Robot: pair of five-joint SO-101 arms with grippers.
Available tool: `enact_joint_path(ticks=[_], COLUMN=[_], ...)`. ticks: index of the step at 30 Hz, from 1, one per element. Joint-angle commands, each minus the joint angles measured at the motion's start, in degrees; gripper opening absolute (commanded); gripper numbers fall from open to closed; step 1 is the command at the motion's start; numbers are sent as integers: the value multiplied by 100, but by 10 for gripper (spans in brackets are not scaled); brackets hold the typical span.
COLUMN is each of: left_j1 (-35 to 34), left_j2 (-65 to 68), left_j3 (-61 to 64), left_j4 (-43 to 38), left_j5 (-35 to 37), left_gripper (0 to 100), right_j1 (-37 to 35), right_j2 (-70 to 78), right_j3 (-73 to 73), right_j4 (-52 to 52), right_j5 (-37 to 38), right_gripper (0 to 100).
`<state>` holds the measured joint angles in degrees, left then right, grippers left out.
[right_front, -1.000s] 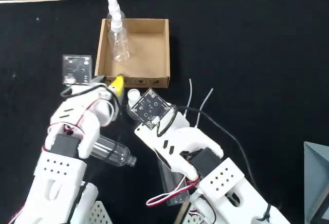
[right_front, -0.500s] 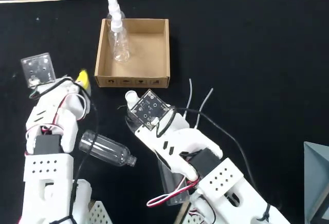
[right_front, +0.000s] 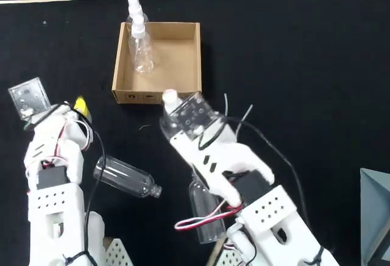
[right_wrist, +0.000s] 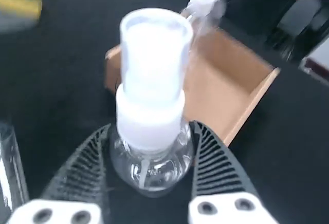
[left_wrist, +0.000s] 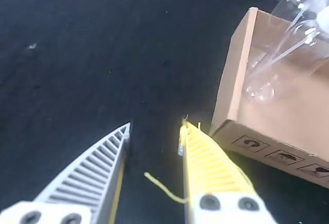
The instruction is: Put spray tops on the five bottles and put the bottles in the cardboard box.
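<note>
The cardboard box (right_front: 183,64) stands at the back of the black table, with two clear bottles (right_front: 141,46) wearing white spray tops leaning in its far left corner. My right gripper (right_wrist: 151,131) is shut on a third clear bottle (right_wrist: 150,162) with a white spray top (right_front: 170,97), held upright just in front of the box's near wall (right_wrist: 234,88). My left gripper (left_wrist: 154,127) is open over bare table left of the box (left_wrist: 234,80), and its yellow finger (right_front: 80,104) holds nothing. A topless bottle (right_front: 126,178) lies between the arms. Another bottle (right_front: 205,214) lies under the right arm.
Two thin white tubes (right_front: 234,116) lie on the table right of the right arm. A grey object (right_front: 375,217) sits at the right edge. Open table stretches to the right of and behind the box.
My left arm has swung left, away from the box's front wall. My right arm has carried the topped bottle forward, closer to the box.
</note>
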<state>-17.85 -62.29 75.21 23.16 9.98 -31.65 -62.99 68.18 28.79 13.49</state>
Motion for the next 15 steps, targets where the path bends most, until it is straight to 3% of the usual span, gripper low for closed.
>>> enact_joint_path(ticks=[1, 10, 15], left_j1=[-48, -110, -215], left_j2=[-105, -105, -105], left_j3=[295, 444, 444], left_j4=[-949, -1125, -1125], left_j5=[62, 79, 677], left_gripper=[137, 137, 140], right_j1=[149, 149, 114], right_j2=[-145, 1288, 2044], right_j3=[-716, -1912, -2475], right_j4=[-18, -35, -44], right_j5=[18, 0, -35], right_gripper=[11, 11, 15])
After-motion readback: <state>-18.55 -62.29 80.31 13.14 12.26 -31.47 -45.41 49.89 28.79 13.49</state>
